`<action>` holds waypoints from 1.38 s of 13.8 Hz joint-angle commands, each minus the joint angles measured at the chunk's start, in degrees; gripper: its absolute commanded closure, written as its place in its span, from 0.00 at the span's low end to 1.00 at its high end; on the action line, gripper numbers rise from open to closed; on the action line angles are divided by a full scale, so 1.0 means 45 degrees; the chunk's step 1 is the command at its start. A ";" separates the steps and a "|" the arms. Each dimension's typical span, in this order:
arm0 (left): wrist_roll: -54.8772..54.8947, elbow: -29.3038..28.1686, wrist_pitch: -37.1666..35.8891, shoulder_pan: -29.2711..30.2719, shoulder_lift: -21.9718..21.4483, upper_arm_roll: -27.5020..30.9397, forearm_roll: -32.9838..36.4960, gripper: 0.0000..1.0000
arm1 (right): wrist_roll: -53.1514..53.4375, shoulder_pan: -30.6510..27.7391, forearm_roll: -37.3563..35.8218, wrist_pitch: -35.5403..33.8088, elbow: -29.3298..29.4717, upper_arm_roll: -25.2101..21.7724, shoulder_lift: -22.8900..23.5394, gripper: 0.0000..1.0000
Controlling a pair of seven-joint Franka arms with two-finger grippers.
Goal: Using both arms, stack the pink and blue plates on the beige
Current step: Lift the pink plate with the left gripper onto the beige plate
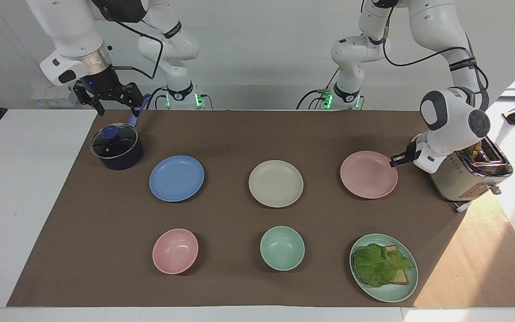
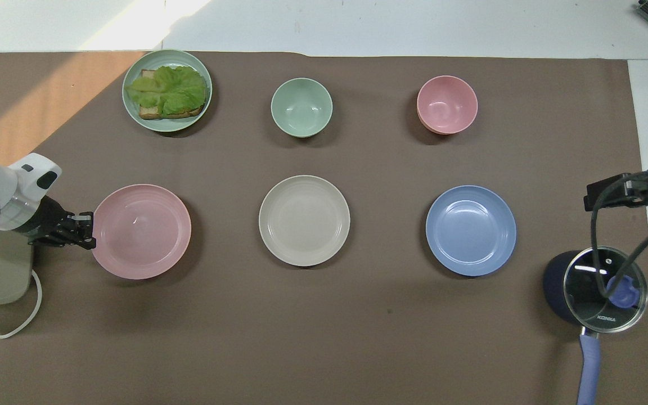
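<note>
Robotics lab w/ a staged kitchen setup. Two white Franka arms bolted at the table [image 1: 25, 188] edge, green status LEDs at their bases, black cables, plain white wall. White table w/ brown mat [image 1: 239, 134] laid over it. Kitchen props in neat rows: toaster [image 1: 472, 179], lidded saucepan [image 1: 116, 150], pastel plates & bowls, mint plate w/ lettuce on toast [image 1: 383, 267].

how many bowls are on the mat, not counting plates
2. The pink bowl sits toward the right arm's end, farther from the robots than the blue plate. The mint-green bowl sits mid-mat, farther out than the beige plate. None appears hidden.
</note>
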 commanded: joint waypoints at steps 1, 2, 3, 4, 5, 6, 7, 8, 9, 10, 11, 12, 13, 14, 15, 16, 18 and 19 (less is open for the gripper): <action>-0.0514 0.0942 -0.1275 -0.0041 -0.0160 -0.0125 -0.0766 1.00 | 0.0141 -0.0144 -0.0030 0.0215 -0.0226 0.0111 -0.0172 0.00; -0.1000 0.1119 -0.1433 -0.0157 -0.0160 -0.0222 -0.0826 1.00 | 0.0121 -0.0164 -0.0030 0.0215 -0.0226 0.0111 -0.0172 0.00; -0.1566 0.1236 -0.1453 -0.0371 -0.0160 -0.0378 -0.0827 1.00 | 0.0141 -0.0164 -0.0030 0.0215 -0.0226 0.0111 -0.0172 0.00; -0.2210 0.1238 -0.1376 -0.0683 -0.0160 -0.0515 -0.0923 1.00 | 0.0160 -0.0164 -0.0030 0.0215 -0.0226 0.0130 -0.0172 0.00; -0.2893 0.1218 -0.1202 -0.1111 -0.0160 -0.0594 -0.1137 1.00 | 0.0199 -0.0164 -0.0030 0.0215 -0.0226 0.0131 -0.0172 0.00; -0.3673 0.1218 -0.0968 -0.1695 -0.0141 -0.0594 -0.1352 1.00 | 0.0219 -0.0144 -0.0030 0.0235 -0.0226 0.0131 -0.0172 0.00; -0.4454 0.1141 -0.0463 -0.2397 -0.0160 -0.0594 -0.1509 1.00 | 0.0219 -0.0144 -0.0030 0.0215 -0.0246 0.0131 -0.0172 0.00; -0.5197 0.1043 0.0122 -0.3062 -0.0179 -0.0594 -0.1646 1.00 | 0.0219 -0.0144 -0.0030 0.0215 -0.0246 0.0131 -0.0172 0.00; -0.5920 0.0984 0.0670 -0.3649 -0.0180 -0.0594 -0.1821 1.00 | 0.0219 -0.0144 -0.0030 0.0215 -0.0246 0.0131 -0.0172 0.00; -0.6488 0.0945 0.1178 -0.4215 -0.0199 -0.0594 -0.1978 1.00 | 0.0238 -0.0144 -0.0030 0.0215 -0.0246 0.0131 -0.0172 0.00; -0.7035 0.0945 0.1608 -0.4724 -0.0122 -0.0594 -0.2153 1.00 | 0.0219 -0.0164 -0.0030 0.0235 -0.0285 0.0131 -0.0191 0.00; -0.7408 0.0848 0.1941 -0.5309 -0.0044 -0.0594 -0.2232 1.00 | 0.0219 -0.0164 -0.0030 0.0235 -0.0285 0.0131 -0.0191 0.00; -0.7566 0.0673 0.2525 -0.5856 0.0073 -0.0594 -0.2233 1.00 | 0.0219 -0.0164 -0.0030 0.0235 -0.0304 0.0131 -0.0210 0.00; -0.7722 0.0362 0.3227 -0.6190 0.0210 -0.0594 -0.2233 1.00 | 0.0200 -0.0164 -0.0011 0.0235 -0.0304 0.0131 -0.0211 0.00; -0.7801 0.0049 0.3814 -0.6542 0.0327 -0.0594 -0.2233 1.00 | 0.0219 -0.0164 -0.0030 0.0351 -0.0324 0.0111 -0.0211 0.00; -0.7783 -0.0282 0.4187 -0.6642 0.0309 -0.0594 -0.2233 1.00 | 0.0219 -0.0164 -0.0011 0.0507 -0.0343 0.0111 -0.0211 0.00; -0.7744 -0.0364 0.4327 -0.6623 0.0289 -0.0594 -0.2233 0.83 | 0.0238 -0.0164 -0.0030 0.0528 -0.0344 0.0111 -0.0211 0.00; -0.7724 -0.0345 0.4366 -0.6623 0.0308 -0.0594 -0.2233 0.33 | 0.0238 -0.0164 -0.0011 0.0528 -0.0344 0.0111 -0.0211 0.00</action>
